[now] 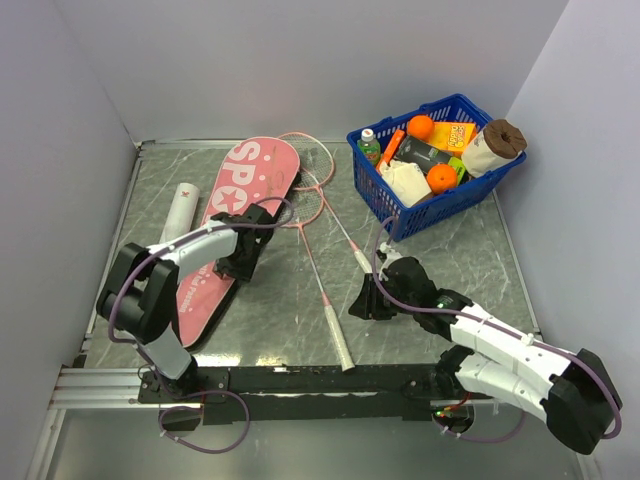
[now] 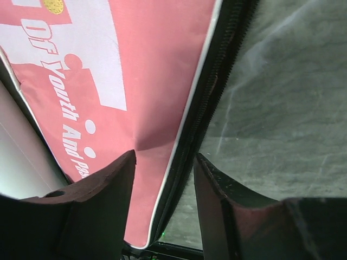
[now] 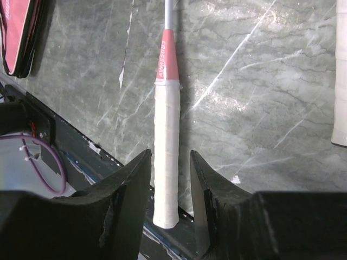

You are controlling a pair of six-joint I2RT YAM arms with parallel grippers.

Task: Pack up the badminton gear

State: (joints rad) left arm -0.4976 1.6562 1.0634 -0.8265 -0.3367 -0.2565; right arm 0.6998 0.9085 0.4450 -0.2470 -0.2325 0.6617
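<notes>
L gripper (image 2: 164, 158) straddles bag (image 2: 135, 65) (jaws apart).

The pink bag (image 2: 162, 81) looks like woven cloth with a faint sheen, edged in smooth white piping and a black toothed zip (image 2: 214, 103). It lies on a table (image 2: 287, 108) of veined grey stone-look, smooth and softly glossy. The racket handle (image 3: 165, 157) is wound in matt white grip tape below a shiny pink plastic collar (image 3: 168, 54) and a bare metal shaft (image 3: 169, 13), and my right fingers (image 3: 122, 211) are matt black plastic, grainy-faced.
</notes>
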